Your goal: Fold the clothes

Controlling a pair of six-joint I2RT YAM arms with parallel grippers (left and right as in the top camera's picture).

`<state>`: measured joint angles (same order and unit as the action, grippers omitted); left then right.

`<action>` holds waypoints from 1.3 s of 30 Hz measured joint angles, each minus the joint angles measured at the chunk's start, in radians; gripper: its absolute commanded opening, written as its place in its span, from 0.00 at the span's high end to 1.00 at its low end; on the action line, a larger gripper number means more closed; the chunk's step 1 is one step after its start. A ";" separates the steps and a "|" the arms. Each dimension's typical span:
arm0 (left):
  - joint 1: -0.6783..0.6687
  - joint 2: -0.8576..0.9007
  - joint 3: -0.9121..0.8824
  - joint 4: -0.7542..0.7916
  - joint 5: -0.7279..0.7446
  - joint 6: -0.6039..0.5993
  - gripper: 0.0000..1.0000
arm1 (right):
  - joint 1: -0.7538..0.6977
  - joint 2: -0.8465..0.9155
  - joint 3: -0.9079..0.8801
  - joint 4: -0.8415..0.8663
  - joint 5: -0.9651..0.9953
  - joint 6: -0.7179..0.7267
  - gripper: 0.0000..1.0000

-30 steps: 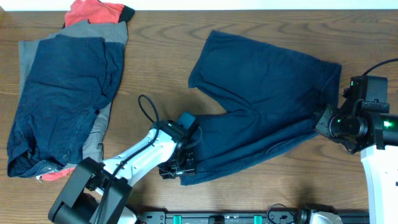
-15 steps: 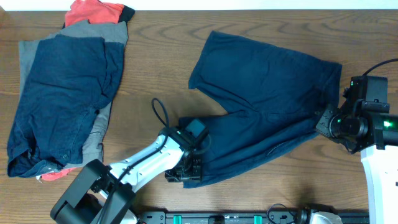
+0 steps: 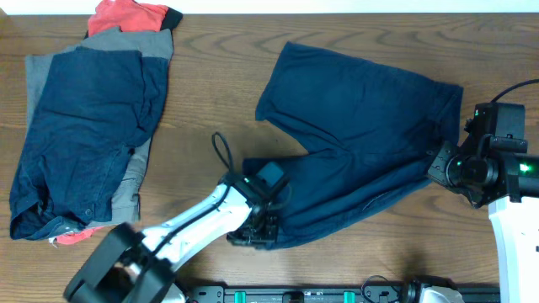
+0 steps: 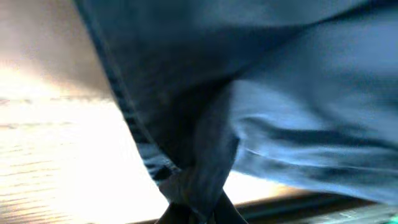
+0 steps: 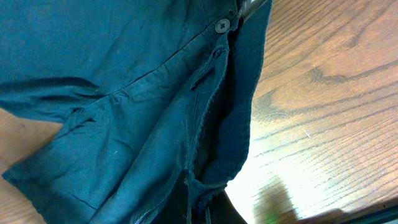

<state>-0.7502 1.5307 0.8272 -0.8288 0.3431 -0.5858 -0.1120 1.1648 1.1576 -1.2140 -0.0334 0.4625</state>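
Observation:
The dark navy shorts (image 3: 362, 135) lie spread on the wooden table, waistband to the right. My left gripper (image 3: 257, 236) sits at the near leg's hem and is shut on it. In the left wrist view the blue cloth (image 4: 205, 155) bunches into the closed fingers (image 4: 180, 214). My right gripper (image 3: 438, 162) is shut on the waistband edge at the right. In the right wrist view the fabric (image 5: 124, 93) gathers between its fingers (image 5: 217, 211), and the waistband button (image 5: 221, 26) shows further up.
A pile of other clothes lies at the far left: a navy piece (image 3: 84, 126) on top, grey (image 3: 126, 42) under it, red-orange (image 3: 126, 15) at the back. Bare wood (image 3: 210, 101) separates the pile from the shorts. The table's front edge (image 3: 337, 290) runs close below my left gripper.
My left gripper slid right along the near leg's hem and closed on the cloth. The right gripper and the waistband have not moved.

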 measured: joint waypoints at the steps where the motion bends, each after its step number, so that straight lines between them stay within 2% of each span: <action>1: 0.009 -0.027 0.028 -0.010 -0.011 0.006 0.94 | 0.000 0.000 0.000 0.000 0.000 0.000 0.99; 13: 0.179 -0.279 0.352 -0.178 -0.214 0.037 0.94 | 0.000 -0.038 0.000 -0.026 -0.032 0.000 0.99; 22: 0.207 -0.417 0.470 -0.213 -0.285 0.076 0.94 | 0.000 -0.245 0.004 -0.211 -0.031 0.022 0.99; 26: 0.207 -0.448 0.477 -0.154 -0.327 0.086 0.94 | 0.000 -0.308 0.005 -0.257 0.031 0.078 0.99; 30: 0.207 -0.412 0.479 -0.030 -0.378 0.090 0.93 | 0.000 -0.311 0.005 -0.242 0.103 0.136 0.99; 39: 0.207 -0.159 0.481 0.307 -0.419 0.139 0.94 | -0.016 -0.183 0.006 -0.141 0.225 0.211 0.99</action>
<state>-0.5434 1.3716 1.3083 -0.5220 -0.0757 -0.4469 -0.1280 0.9817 1.1641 -1.3552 0.1921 0.6731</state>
